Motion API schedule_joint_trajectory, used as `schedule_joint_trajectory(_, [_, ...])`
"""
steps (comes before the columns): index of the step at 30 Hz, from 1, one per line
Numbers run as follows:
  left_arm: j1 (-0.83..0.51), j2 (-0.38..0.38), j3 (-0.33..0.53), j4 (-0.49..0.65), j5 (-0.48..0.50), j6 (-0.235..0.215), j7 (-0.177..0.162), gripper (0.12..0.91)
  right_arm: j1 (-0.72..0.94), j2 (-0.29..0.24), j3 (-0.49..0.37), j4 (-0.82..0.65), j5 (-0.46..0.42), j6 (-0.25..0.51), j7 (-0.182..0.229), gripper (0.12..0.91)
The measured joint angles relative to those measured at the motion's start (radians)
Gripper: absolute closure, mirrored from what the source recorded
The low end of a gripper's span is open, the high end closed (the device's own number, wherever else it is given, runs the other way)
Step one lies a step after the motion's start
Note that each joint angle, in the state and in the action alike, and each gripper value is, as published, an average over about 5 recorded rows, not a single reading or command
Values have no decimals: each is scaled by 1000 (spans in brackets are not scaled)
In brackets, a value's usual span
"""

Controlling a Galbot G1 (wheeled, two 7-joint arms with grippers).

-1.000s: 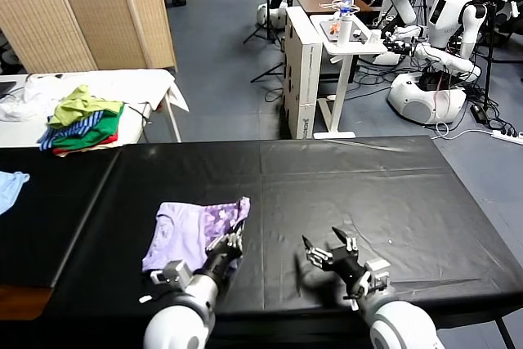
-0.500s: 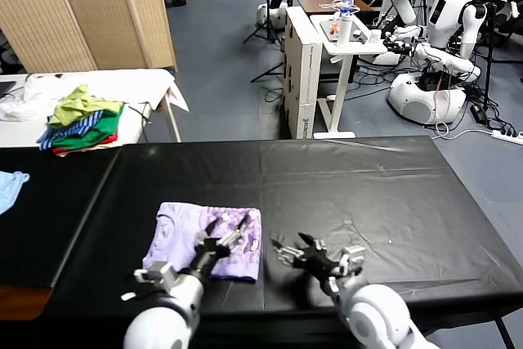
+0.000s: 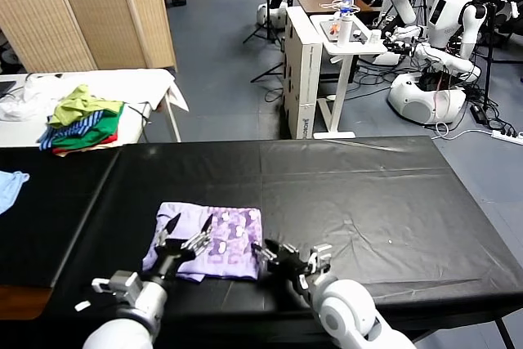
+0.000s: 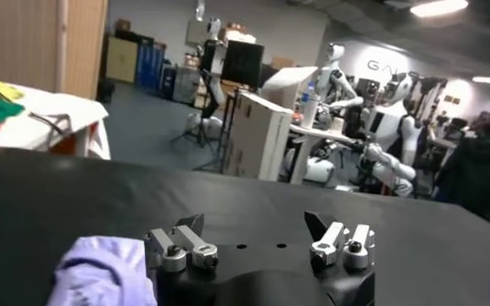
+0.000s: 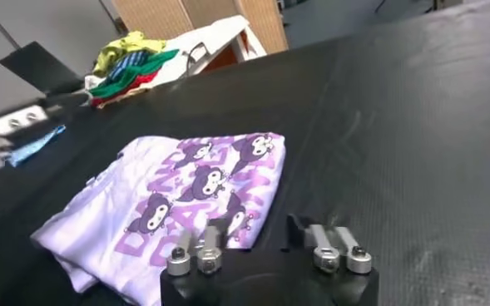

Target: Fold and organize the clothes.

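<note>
On black surface (image 3: pixel 368 194), T-shirt (image 3: pixel 214 239) now folded, print up; left gripper (image 3: pixel 185 233) has let go, jaws wide, empty; right gripper (image 3: pixel 283 256) moved beside hem, jaws wide, empty.

Both arms end in rounded white shells behind black wrists, and the left gripper (image 3: pixel 185 233) and right gripper (image 3: pixel 273 252) each carry dark pointed fingers on silver knuckle blocks fastened with small round screws.
</note>
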Motion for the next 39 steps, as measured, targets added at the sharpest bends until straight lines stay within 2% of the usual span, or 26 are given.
schedule_joint_trajectory(1, [5,0,-6,-5,1,-3,0,123,2,2,-1,-3,0,0,0,655])
schedule_joint_trajectory(4, [19,0,-26,-17,4,-19,-2,123,3,5,1,-6,-3,0,-1,820])
schedule_joint_trajectory(7, [34,0,-46,-24,11,-37,-3,123,-4,0,11,1,-5,-3,-2,885])
schedule_joint_trajectory(13, [61,-3,-75,-24,17,-65,-4,123,-34,-43,68,39,-4,-13,4,886])
schedule_joint_trajectory(20, [77,-2,-90,-12,27,-87,-12,123,-66,-89,150,70,-56,-48,4,886])
schedule_joint_trajectory(23, [92,3,-102,-9,35,-97,-20,123,-79,-96,170,86,-77,-65,1,828])
schedule_joint_trajectory(26, [112,10,-113,-7,46,-120,-17,123,-92,-101,188,103,-100,-69,-1,670])
schedule_joint_trajectory(28, [126,13,-116,-8,53,-131,-11,123,-102,-103,200,115,-114,-65,-2,537])
schedule_joint_trajectory(30, [140,13,-117,-10,54,-135,-6,123,-114,-106,213,127,-127,-56,-3,404])
schedule_joint_trajectory(34, [171,14,-114,-26,53,-133,-9,123,-150,-114,246,155,-165,-5,-8,189])
schedule_joint_trajectory(36, [191,18,-113,-37,59,-133,-13,123,-177,-119,267,173,-189,28,-13,138])
schedule_joint_trajectory(39, [227,25,-112,-56,71,-136,-17,123,-240,-123,307,205,-229,86,-19,121])
